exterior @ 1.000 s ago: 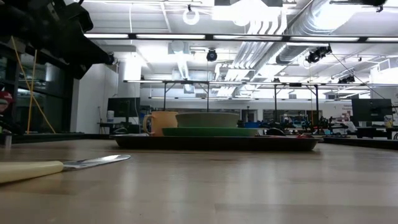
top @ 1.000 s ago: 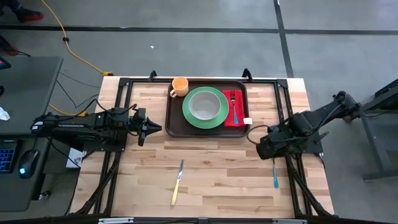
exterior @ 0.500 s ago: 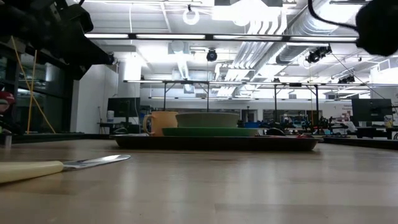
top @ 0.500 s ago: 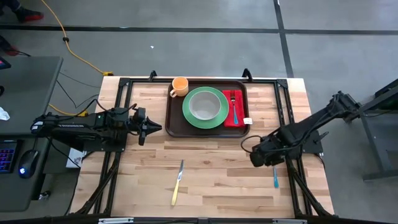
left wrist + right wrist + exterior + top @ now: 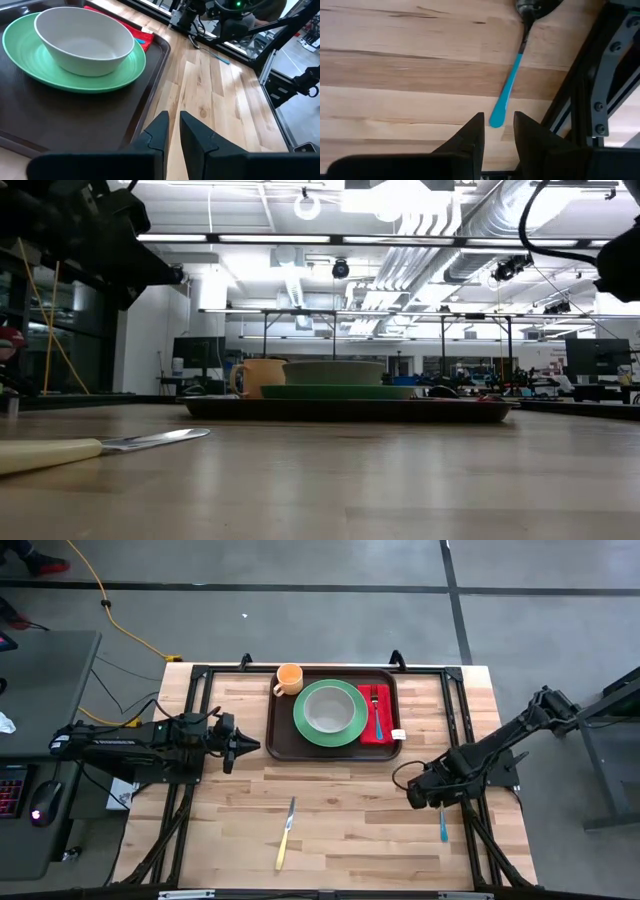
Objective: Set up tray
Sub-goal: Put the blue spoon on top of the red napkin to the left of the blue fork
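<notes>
The tray [image 5: 283,730] lies flat at the far middle of the wooden bench [image 5: 340,825], its long side running along the bench's far edge. All positions below are given relative to this tray.

On the tray: a round green plate [image 5: 330,713] sits at its centre, carrying a pale bowl [image 5: 328,710]. A red napkin [image 5: 376,716] lies flat in the tray's right end, just beside the plate, with a blue-handled fork [image 5: 376,718] resting on it. An orange mug [image 5: 288,679] stands at the tray's far left corner; from the overhead view it cannot be told whether it is inside the rim or just outside it.

Off the tray: a knife with a yellow handle [image 5: 285,835] lies on the bench well to the near side of the tray, blade pointing toward it. A spoon with a blue handle [image 5: 443,823] lies on the bench to the near right of the tray, close to the bench's right frame rail.

Left claw [image 5: 247,747]: positioned just off the tray's left near corner, pointing toward it, above the bench. Its fingers [image 5: 162,131] stand narrowly apart and hold nothing.

Right claw [image 5: 495,131]: positioned to the near right of the tray, above the spoon's head end. Its fingers stand narrowly apart well above the bench, with nothing gripped; they are not touching the spoon.
</notes>
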